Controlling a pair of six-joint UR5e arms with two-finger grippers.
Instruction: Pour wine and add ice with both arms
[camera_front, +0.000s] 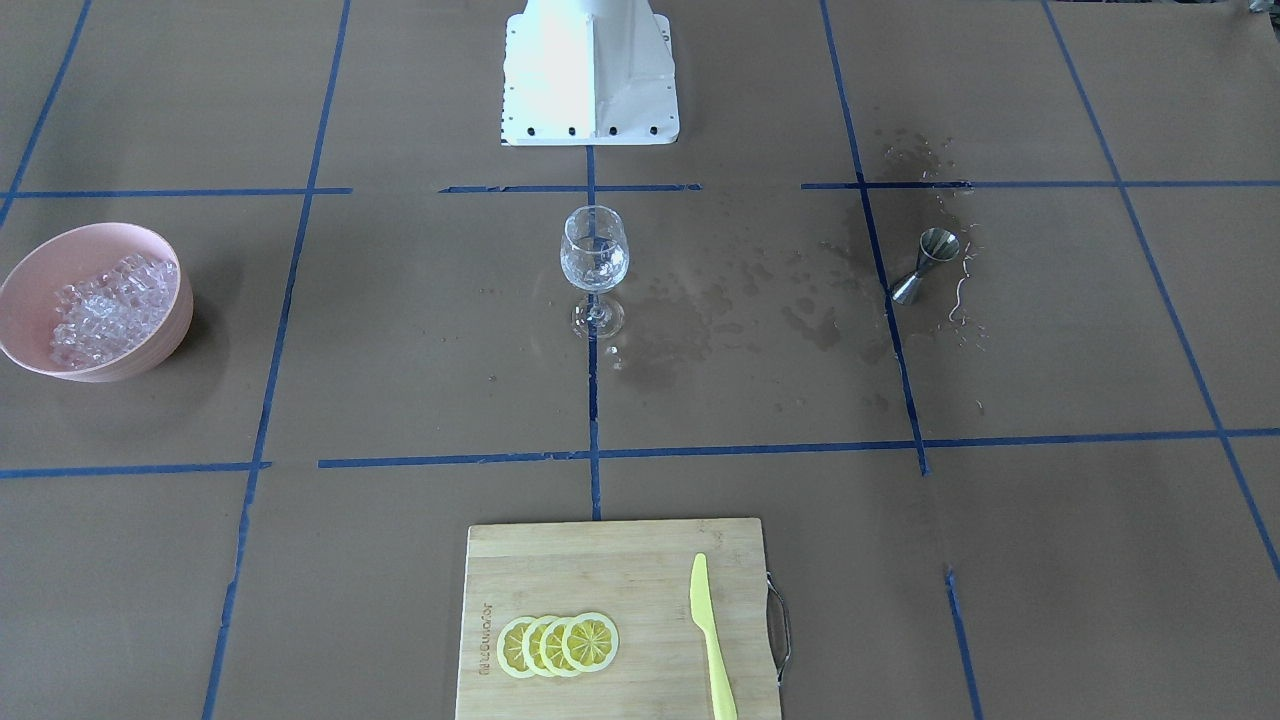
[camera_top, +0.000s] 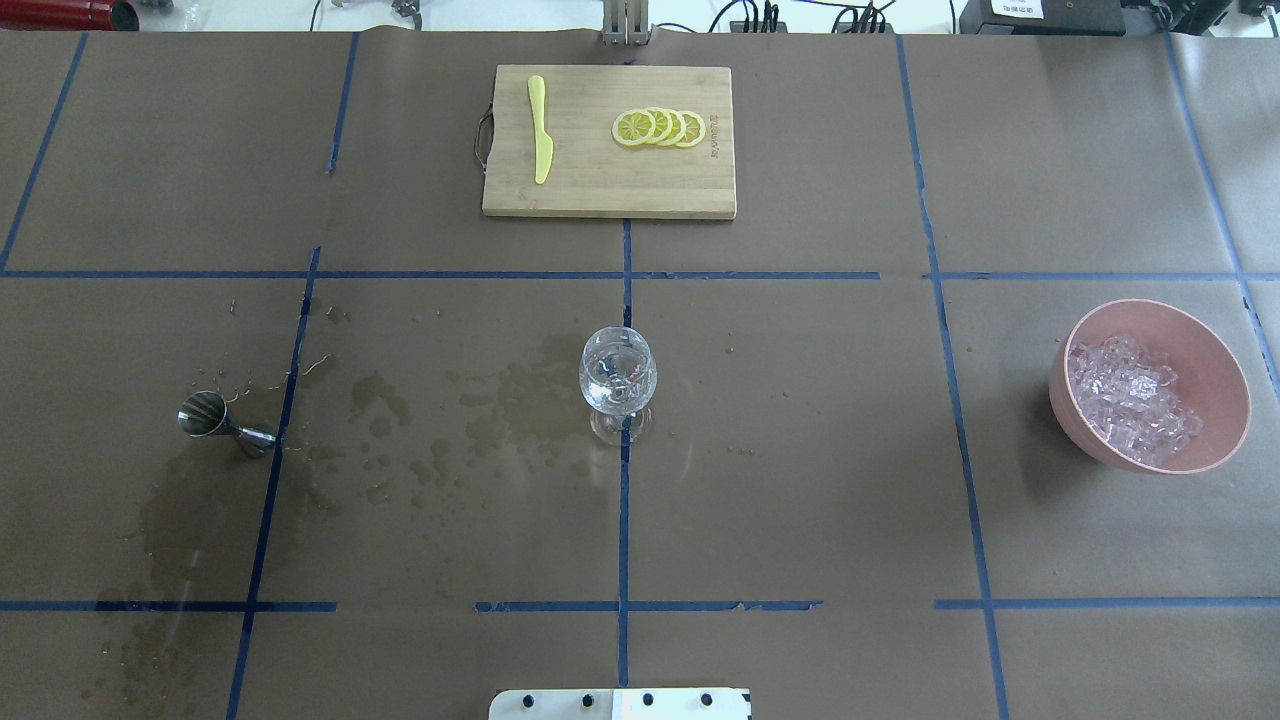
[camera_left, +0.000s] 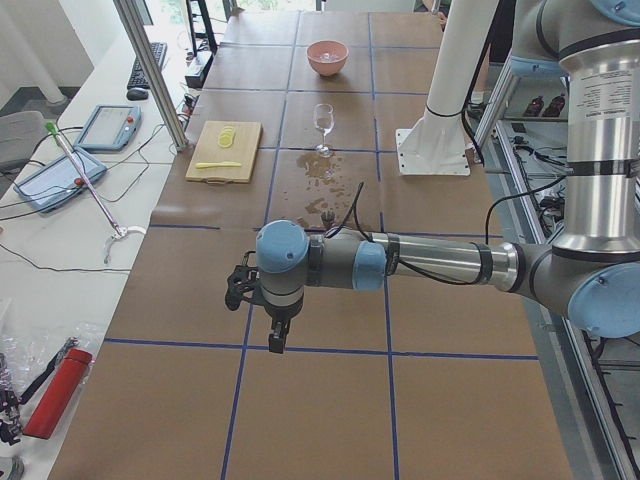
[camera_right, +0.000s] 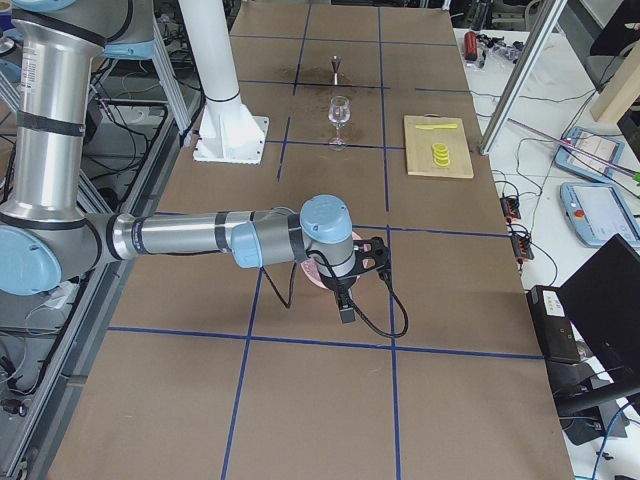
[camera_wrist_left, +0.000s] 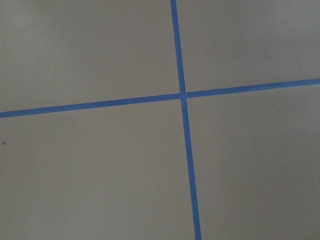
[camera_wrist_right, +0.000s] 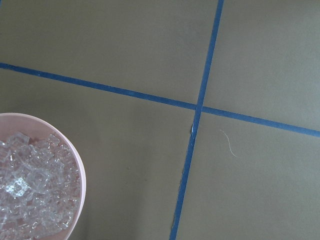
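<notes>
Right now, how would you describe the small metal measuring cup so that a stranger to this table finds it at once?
On the brown table with its blue tape grid, find the wine glass at the centre. Follow the wet stains from it toward the robot's left side, to the measuring cup. It alone is shiny steel, two cones joined tip to tip.

Clear ice cubes (camera_top: 1130, 400) in pink bowl (camera_top: 1205, 350); little colourless wine (camera_top: 618, 388) in upright glass (camera_top: 618, 348).
</notes>
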